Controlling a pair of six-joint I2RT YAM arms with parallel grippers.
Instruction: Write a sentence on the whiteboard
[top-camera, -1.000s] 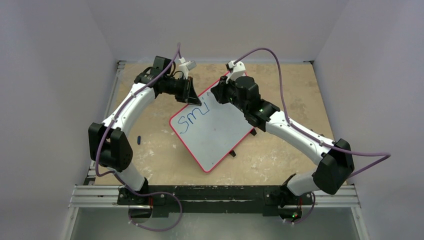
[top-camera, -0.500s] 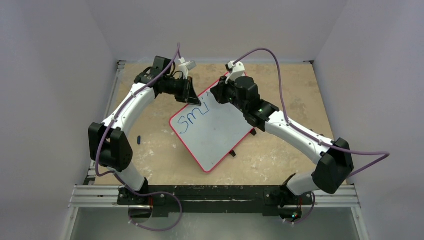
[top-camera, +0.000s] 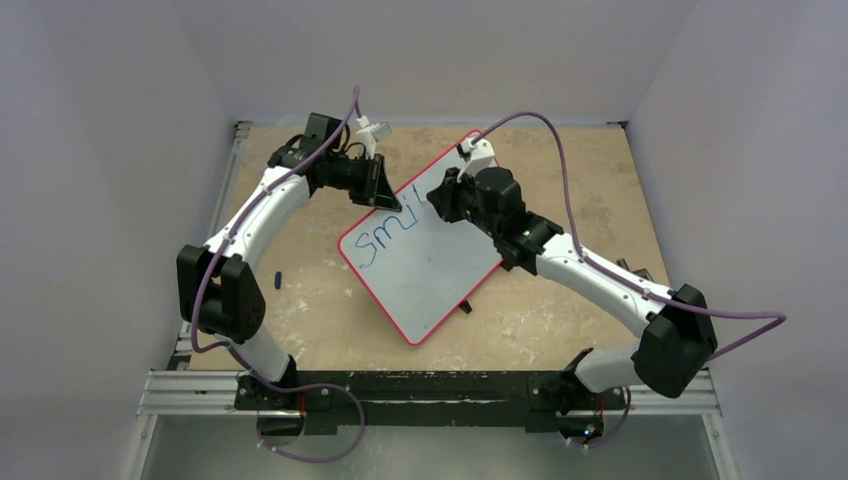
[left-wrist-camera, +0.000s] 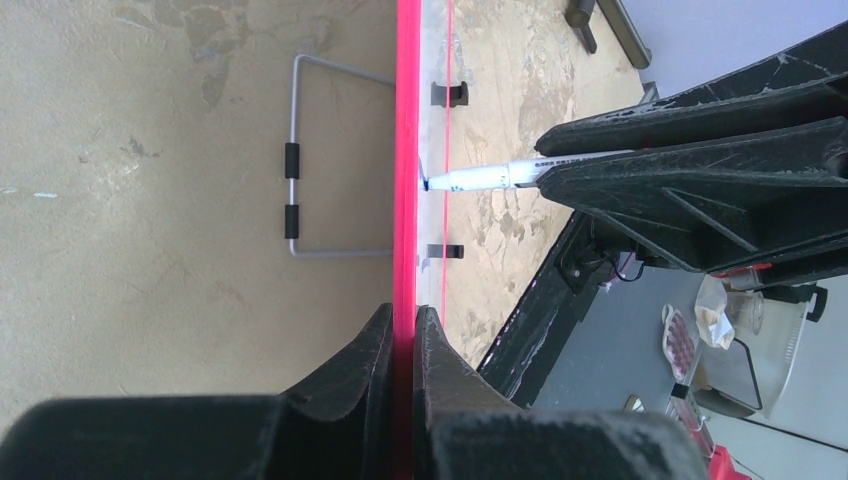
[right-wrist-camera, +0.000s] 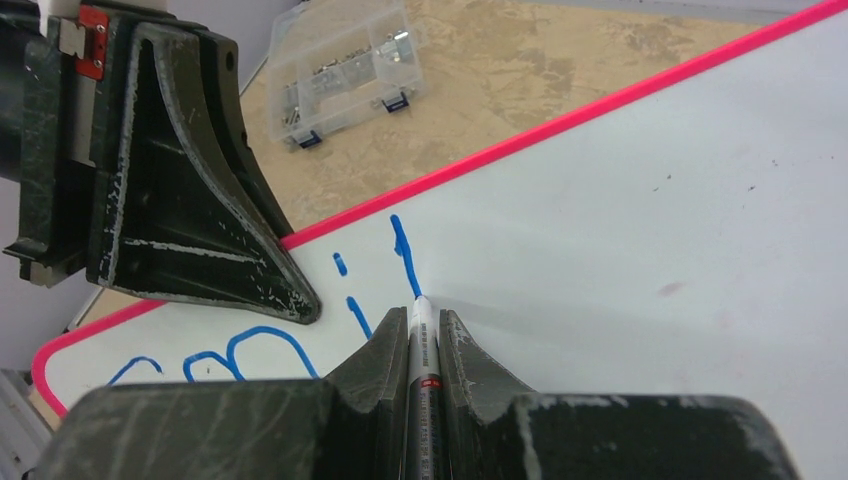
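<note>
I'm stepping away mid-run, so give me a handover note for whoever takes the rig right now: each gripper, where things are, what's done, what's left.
Left gripper: shut on the red rim of the whiteboard, steadying it.
Right gripper: shut on a marker, tip touching the board.
Whiteboard: on the table, turned cornerwise between the arms.
Done: the sentence so far reads "smi" in blue, plus one upright stroke of the next letter, with the tip at its lower end.
Left: finish that letter and write the rest of the sentence; most of the board is blank.
</note>
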